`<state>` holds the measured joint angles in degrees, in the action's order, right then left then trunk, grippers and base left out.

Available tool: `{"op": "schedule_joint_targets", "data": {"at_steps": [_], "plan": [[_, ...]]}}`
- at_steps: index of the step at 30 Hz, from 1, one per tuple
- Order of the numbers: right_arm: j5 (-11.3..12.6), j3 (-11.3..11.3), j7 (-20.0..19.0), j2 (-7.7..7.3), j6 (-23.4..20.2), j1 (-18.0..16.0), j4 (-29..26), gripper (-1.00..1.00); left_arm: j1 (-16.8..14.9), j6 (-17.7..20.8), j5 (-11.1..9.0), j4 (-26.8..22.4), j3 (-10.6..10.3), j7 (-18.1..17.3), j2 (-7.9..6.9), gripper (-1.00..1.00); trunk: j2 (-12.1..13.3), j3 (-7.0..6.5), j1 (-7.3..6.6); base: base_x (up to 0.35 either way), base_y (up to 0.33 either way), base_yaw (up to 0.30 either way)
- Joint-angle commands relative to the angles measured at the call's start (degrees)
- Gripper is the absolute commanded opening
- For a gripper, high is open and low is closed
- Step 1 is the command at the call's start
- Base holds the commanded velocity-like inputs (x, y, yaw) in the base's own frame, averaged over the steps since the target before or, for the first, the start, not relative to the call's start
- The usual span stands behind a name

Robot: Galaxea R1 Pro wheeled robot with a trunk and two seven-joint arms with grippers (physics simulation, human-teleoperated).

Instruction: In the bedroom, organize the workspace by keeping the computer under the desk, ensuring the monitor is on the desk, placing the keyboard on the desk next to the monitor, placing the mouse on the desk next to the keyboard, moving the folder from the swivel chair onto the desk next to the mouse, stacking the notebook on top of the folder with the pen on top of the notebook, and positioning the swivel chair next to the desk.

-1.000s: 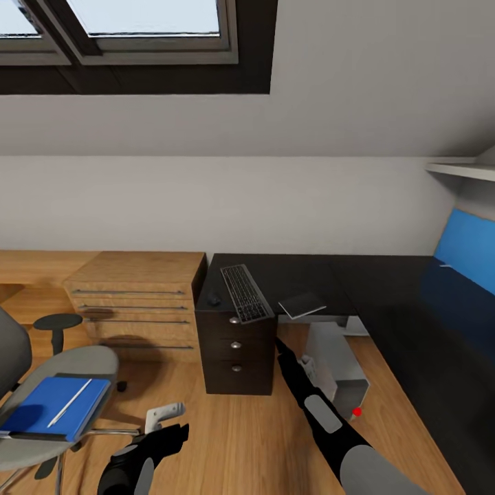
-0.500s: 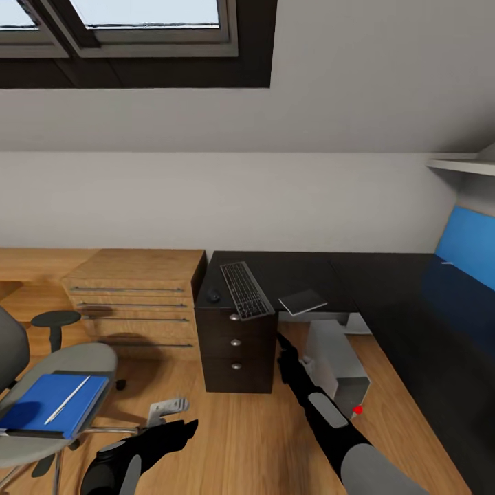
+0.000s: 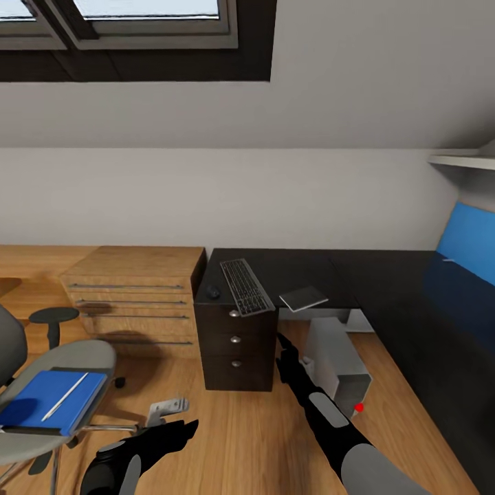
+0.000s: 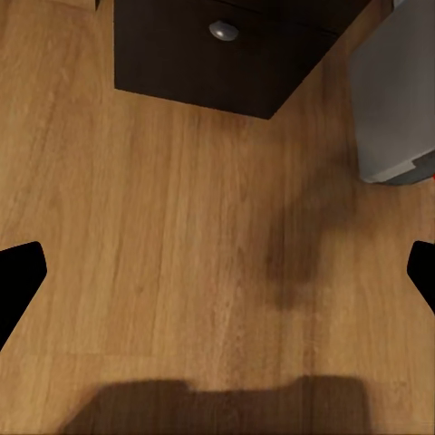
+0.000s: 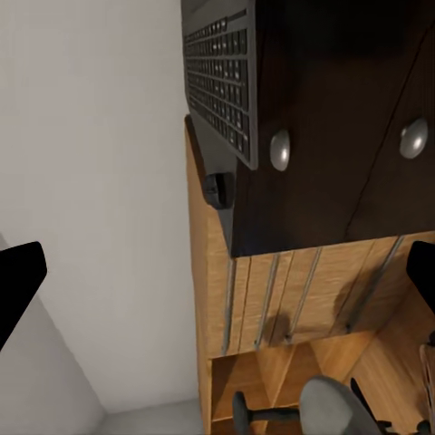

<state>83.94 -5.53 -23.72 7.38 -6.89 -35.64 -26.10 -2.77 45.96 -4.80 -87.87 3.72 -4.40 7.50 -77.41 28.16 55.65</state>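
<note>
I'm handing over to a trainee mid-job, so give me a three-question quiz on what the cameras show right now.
1. True or false: the folder lies on the chair seat.
2. Which thing sits on the desk between the mouse and the notebook? A) monitor B) keyboard C) pen
3. Fill in: the computer stands on the ____, under the desk.

Key: 1 true, with a white pen lying on it. 2 B; its near end overhangs the drawer edge. 3 floor, beside the black drawers.
</note>
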Motion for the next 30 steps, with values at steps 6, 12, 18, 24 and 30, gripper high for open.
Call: {"op": "schedule_joint_targets", "data": {"at_steps": [6, 12, 18, 24, 30], "plan": [[0.61, -0.17, -0.19, 0.00, -0.08, -0.04, 0.01, 1.00, -0.04, 0.28, -0.39, -0.03, 0.15, -0.01, 0.06, 1.00, -2.46, 1.14, 1.32, 0.000, 0.000, 0.000], [0.53, -0.10, -0.17, -0.04, -0.06, -0.04, 0.00, 1.00, -0.04, 0.27, -0.27, -0.02, 0.15, 0.07, 0.12, 1.00, -4.86, 2.22, 2.64, 0.000, 0.000, 0.000], [0.52, -0.09, -0.11, -0.05, -0.05, -0.04, 0.06, 1.00, -0.04, 0.27, -0.22, -0.01, 0.15, 0.09, 0.14, 1.00, -7.27, 3.30, 3.96, 0.000, 0.000, 0.000], [0.39, -0.15, -0.10, -0.04, 0.02, -0.04, 0.08, 1.00, -0.04, 0.22, -0.21, 0.03, 0.15, 0.14, 0.15, 1.00, -9.67, 4.37, 5.28, 0.000, 0.000, 0.000], [0.35, -0.18, -0.10, -0.07, 0.03, -0.04, 0.08, 1.00, -0.04, 0.11, -0.21, 0.28, 0.15, 0.17, 0.15, 1.00, -12.08, 5.45, 6.59, 0.000, 0.000, 0.000]]}}
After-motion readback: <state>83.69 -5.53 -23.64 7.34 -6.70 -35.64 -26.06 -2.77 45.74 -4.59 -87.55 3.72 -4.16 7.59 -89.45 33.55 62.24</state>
